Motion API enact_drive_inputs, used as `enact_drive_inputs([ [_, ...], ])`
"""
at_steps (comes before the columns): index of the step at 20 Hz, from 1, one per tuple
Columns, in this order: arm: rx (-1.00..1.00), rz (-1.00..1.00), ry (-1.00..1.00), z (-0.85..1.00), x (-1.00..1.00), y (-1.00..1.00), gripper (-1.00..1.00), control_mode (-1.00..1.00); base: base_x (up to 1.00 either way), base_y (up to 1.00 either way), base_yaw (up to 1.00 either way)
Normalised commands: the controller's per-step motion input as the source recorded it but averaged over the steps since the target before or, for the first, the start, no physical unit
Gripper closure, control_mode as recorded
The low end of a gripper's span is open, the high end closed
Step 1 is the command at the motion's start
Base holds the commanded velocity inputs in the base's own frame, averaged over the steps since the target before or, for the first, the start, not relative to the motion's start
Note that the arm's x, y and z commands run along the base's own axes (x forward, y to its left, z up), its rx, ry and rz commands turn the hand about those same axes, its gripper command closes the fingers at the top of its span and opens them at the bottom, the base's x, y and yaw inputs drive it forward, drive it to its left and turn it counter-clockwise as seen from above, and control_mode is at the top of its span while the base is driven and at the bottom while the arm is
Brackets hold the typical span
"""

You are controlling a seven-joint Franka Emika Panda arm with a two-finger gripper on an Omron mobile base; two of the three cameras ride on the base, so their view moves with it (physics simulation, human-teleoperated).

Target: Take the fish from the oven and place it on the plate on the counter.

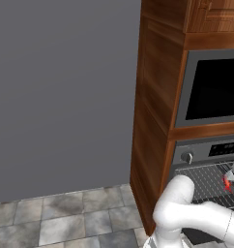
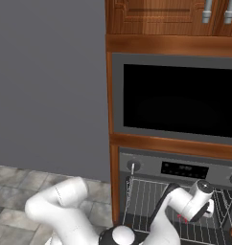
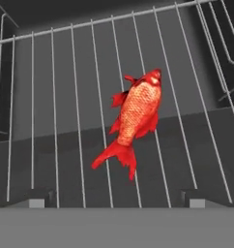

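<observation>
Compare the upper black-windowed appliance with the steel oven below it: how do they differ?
The upper black-windowed appliance has its dark front panel in place; the wide stainless-steel oven below stands open, its interior exposed. The upper one shows no contents; the oven shows a wire rack bearing a small orange-red fish. The oven has two round knobs and a display strip; neither shows on the upper one. Both are built into the same wooden column.

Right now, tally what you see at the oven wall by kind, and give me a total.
Fish: 1
Oven: 1
Microwave: 1
Wire rack: 1
Oven knob: 2
Total: 6
</observation>
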Motion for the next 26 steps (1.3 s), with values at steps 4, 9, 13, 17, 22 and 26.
enact_drive_inputs([
  [4, 0.00, 0.00, 0.00, -0.36, 0.42, 0.00, -1.00, -1.00, 0.00, 0.00, 0.00],
  [9, 0.00, 0.00, 0.00, -0.26, 0.46, -0.02, -1.00, -1.00, 0.00, 0.00, 0.00],
  [13, 0.00, -0.03, 0.00, -0.29, 0.24, -0.24, -1.00, -1.00, 0.00, 0.00, 0.00],
  [17, 0.00, -0.05, 0.00, -0.28, 0.06, -0.26, -1.00, -1.00, 0.00, 0.00, 0.00],
  [22, 0.00, -0.04, 0.00, -0.26, 0.05, -0.18, -1.00, -1.00, 0.00, 0.00, 0.00],
  [26, 0.00, -0.04, 0.00, -0.11, 0.06, -0.04, -1.00, -1.00, 0.00, 0.00, 0.00],
])
